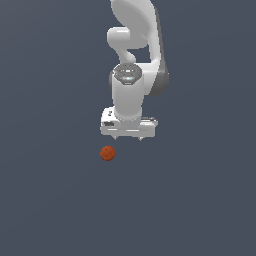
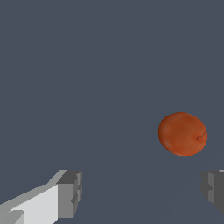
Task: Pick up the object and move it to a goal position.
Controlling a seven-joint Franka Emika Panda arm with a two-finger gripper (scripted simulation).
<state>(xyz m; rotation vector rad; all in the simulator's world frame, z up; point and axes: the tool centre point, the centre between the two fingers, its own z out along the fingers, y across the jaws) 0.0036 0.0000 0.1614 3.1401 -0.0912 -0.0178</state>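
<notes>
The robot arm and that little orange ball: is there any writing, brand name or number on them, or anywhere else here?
None can be read.
Arm: plain white and grey, no legible text; a tiny red speck on its round wrist cap is too small to tell.
Gripper: no label.
Orange-red ball: mottled skin only, no print.
Background: plain dark grey.

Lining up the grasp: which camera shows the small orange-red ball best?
The wrist view: the small orange-red ball appears large, its mottled surface clear, beyond the open white gripper. The exterior view shows it only as a tiny dot below the gripper.
</notes>
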